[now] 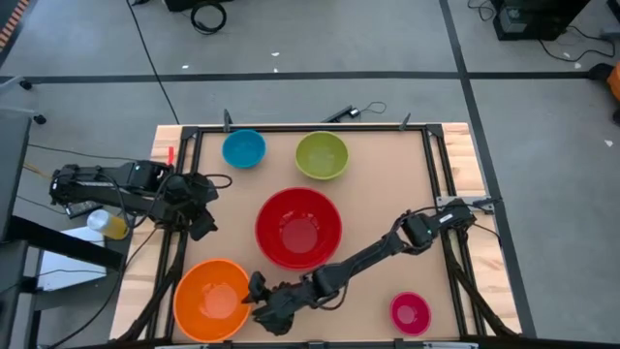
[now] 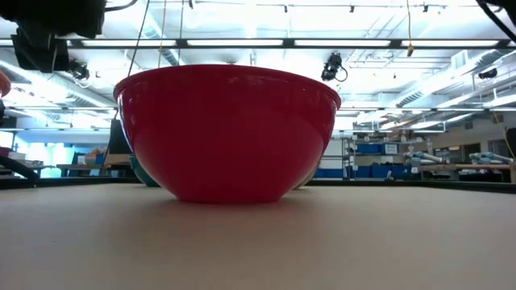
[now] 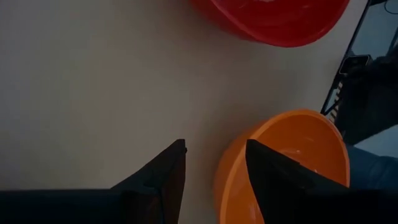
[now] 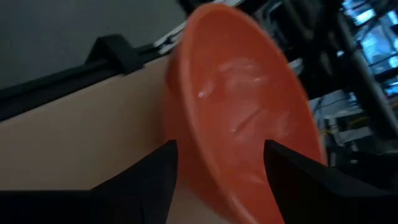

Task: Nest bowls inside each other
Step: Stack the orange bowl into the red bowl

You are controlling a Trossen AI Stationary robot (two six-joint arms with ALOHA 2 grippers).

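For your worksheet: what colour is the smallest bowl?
Magenta pink: the smallest bowl shows best in the high view.

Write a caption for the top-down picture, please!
Right gripper reaches the orange bowl's rim; five bowls sit apart.

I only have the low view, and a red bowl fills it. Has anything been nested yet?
Observer: No. From above, the red bowl is empty; the orange bowl, green bowl, blue bowl and pink bowl stand apart.
Operator: Which arm is working?
Observer: The right claw is at the orange bowl's rim, fingers open on either side of it.
Operator: And the left?
Observer: The left claw hangs open by the left edge of the table, holding nothing.
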